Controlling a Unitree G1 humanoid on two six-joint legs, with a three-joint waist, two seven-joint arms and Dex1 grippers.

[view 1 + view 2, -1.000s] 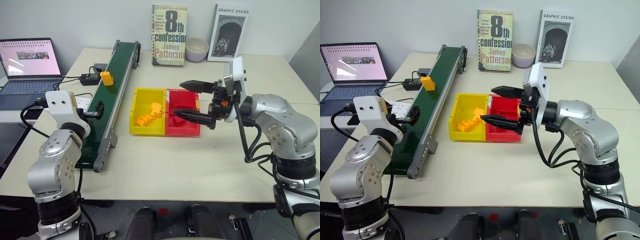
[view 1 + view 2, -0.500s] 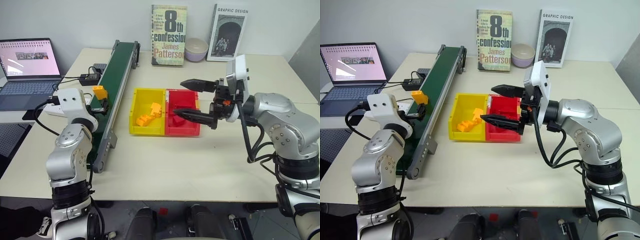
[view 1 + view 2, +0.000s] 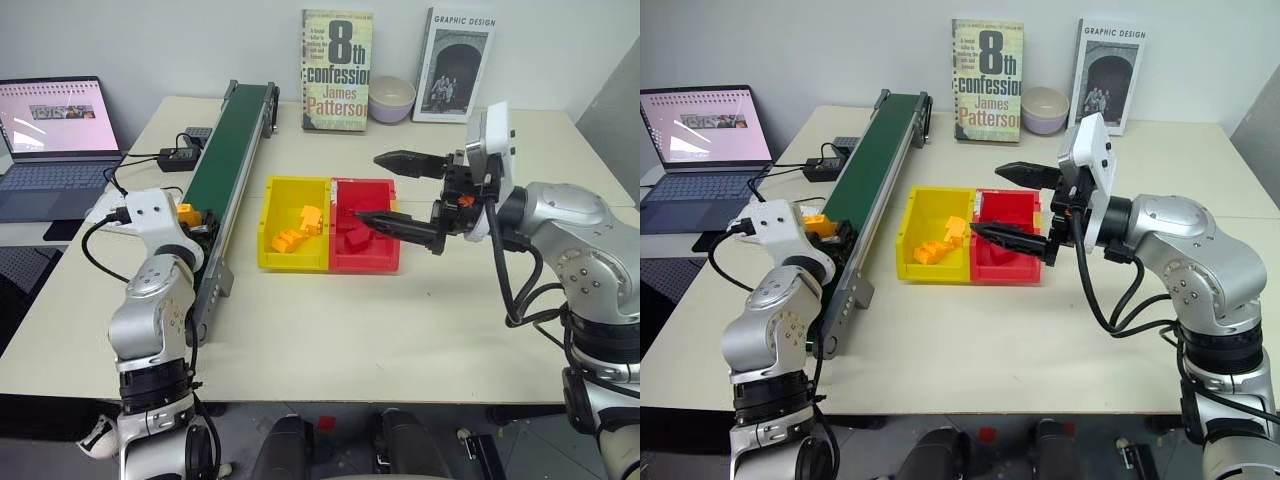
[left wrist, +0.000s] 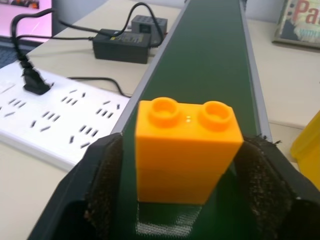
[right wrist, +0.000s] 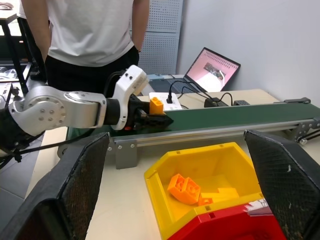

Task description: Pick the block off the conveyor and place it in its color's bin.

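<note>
The orange-yellow block (image 4: 186, 150) stands upright on the conveyor's (image 3: 225, 140) dark green belt, near its front end. My left gripper (image 4: 182, 165) points level along the belt and is closing on the block, one finger on each side. In the right wrist view the block (image 5: 156, 105) pokes up from between those fingers. The yellow bin (image 3: 297, 182) sits just right of the conveyor and holds several orange-yellow blocks. My right gripper (image 3: 366, 187) hovers open and empty over the red bin (image 3: 365, 258) joined to it.
A laptop (image 3: 60, 130), a white power strip (image 4: 55, 130) and a black adapter (image 3: 180, 157) lie left of the conveyor. Two books (image 3: 338, 70) and a bowl (image 3: 392, 98) stand along the back wall. A person (image 5: 85, 30) stands beyond the table's left side.
The block has ridden down the belt toward the front end. My left gripper has dropped and reached forward onto it, and its fingers are closing in from wide open.
</note>
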